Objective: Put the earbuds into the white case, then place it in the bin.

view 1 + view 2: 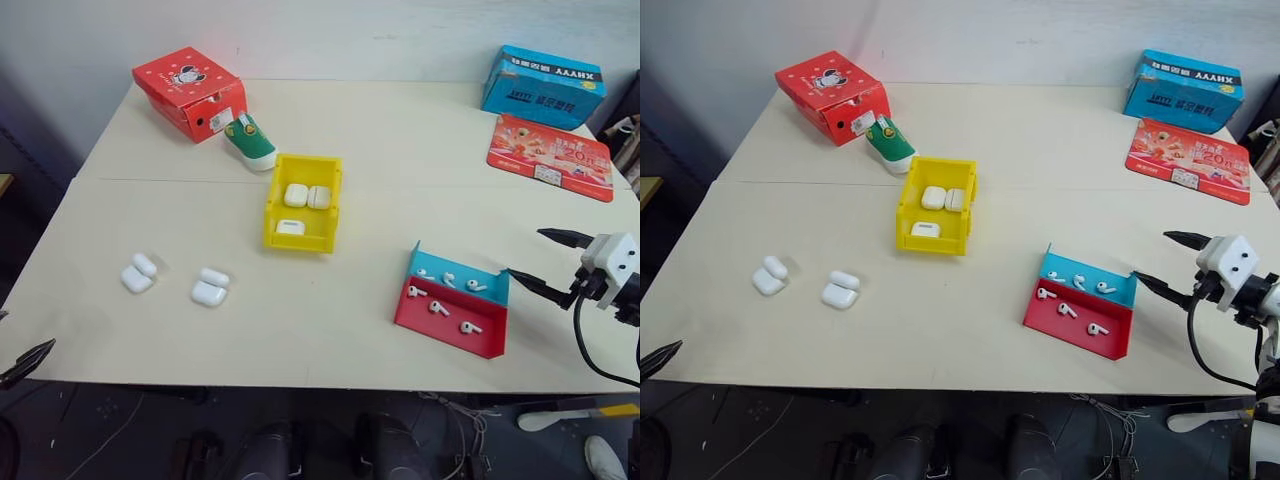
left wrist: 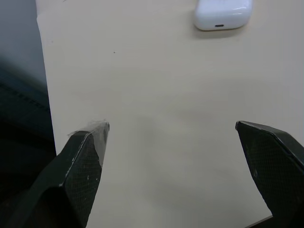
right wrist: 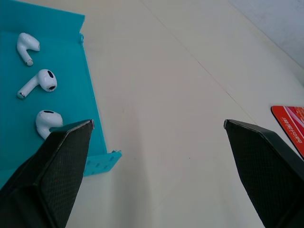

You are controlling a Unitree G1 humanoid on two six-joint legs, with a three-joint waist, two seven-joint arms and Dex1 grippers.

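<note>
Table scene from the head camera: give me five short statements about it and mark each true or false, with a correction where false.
1. The yellow bin holds three white cases. True.
2. Six earbuds lie in the red-and-blue tray. True.
3. The right gripper is shut on an earbud. False: its fingers stand open and hold nothing, beside the tray.
4. Two open white cases lie on the table to the robot's left of the bin. True.
5. The red cardboard box sits at the table's far right corner. False: it sits at the far left; a blue box is at the far right.
</note>
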